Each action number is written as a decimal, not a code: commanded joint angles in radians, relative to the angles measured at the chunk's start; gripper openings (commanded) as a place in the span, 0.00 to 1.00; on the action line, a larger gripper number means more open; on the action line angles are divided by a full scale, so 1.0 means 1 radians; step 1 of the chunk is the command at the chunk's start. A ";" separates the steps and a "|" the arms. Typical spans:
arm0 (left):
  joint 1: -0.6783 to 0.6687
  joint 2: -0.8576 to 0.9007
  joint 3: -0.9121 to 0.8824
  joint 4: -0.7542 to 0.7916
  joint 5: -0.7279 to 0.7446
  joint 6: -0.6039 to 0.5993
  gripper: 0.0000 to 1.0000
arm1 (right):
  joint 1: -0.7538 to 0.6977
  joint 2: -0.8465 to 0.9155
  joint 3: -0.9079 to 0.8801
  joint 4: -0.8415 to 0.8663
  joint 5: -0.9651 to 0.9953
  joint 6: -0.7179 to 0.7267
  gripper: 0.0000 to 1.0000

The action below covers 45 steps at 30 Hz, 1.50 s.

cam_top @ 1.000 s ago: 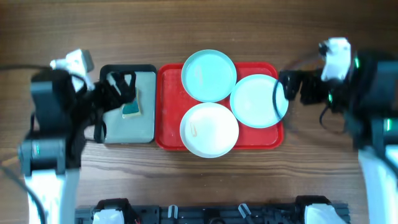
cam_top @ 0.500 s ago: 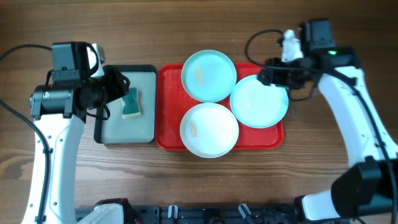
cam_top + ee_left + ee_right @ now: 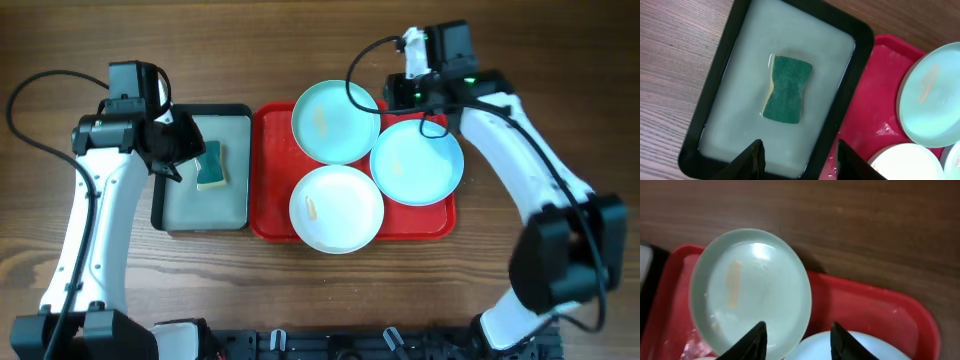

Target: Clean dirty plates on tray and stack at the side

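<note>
pale blue plate (image 3: 752, 295) with orange smear (image 3: 732, 282), on red tray (image 3: 865, 305), end effector (image 3: 799, 342) spread over its rim

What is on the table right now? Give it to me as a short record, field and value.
tray: red tray, holding three plates
plates: back light-blue plate, right light-blue plate, white plate in front
dirt: orange smear on back light-blue plate
sponge: green sponge in black-rimmed tray
left gripper: open, above black-rimmed tray
right gripper: open, above back light-blue plate's rim
</note>
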 commanded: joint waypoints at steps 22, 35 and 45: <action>0.010 0.008 -0.006 0.002 -0.014 0.005 0.43 | 0.026 0.228 -0.009 0.084 0.034 -0.043 0.17; 0.010 0.008 -0.006 -0.009 -0.014 0.006 0.43 | 0.026 0.241 -0.011 0.053 -0.011 -0.042 0.15; 0.010 0.008 -0.006 -0.008 -0.014 0.006 0.43 | 0.026 0.261 -0.011 0.058 -0.016 -0.018 0.04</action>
